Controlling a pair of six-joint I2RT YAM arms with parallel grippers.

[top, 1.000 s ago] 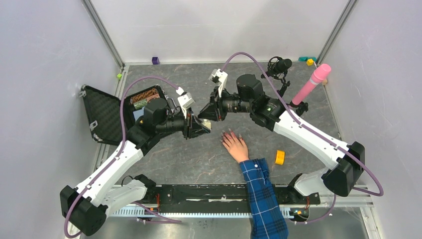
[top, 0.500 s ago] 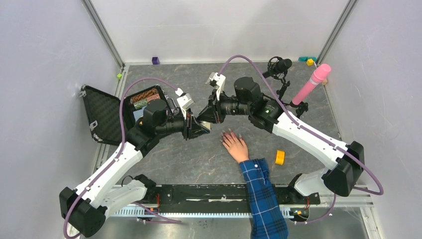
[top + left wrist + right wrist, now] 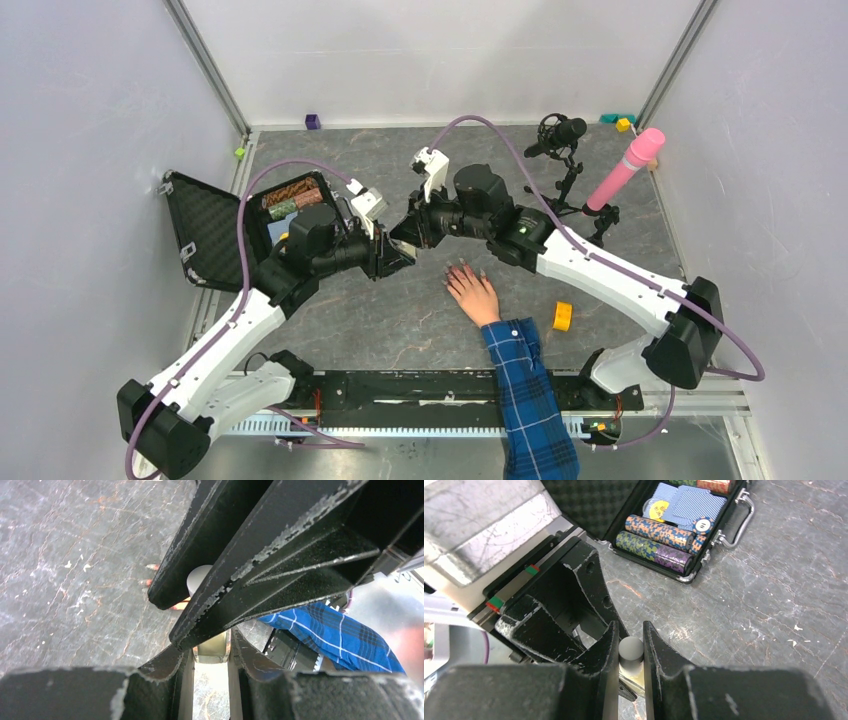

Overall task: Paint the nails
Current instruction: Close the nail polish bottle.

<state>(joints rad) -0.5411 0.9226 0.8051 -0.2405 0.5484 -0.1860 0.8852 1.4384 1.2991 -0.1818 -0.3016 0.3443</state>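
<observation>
An open black case (image 3: 205, 235) of poker chips (image 3: 659, 532) is seen at the left of the table (image 3: 400, 320). Beside it, a small pale bottle (image 3: 212, 649) is clamped in the left jaws, and its grey cap (image 3: 630, 649) is pinched by the right jaws. The nails (image 3: 462, 268) are found on a hand (image 3: 474, 293) laid flat just right of them, apart from both. A yellow roll (image 3: 562, 316) and a pink cylinder (image 3: 625, 168) are set farther right.

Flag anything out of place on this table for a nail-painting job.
An open case of poker chips and cards sits on the left, a pink cylinder leans at the back right, and a yellow roll lies near the plaid sleeve. None belongs to nail painting.
</observation>
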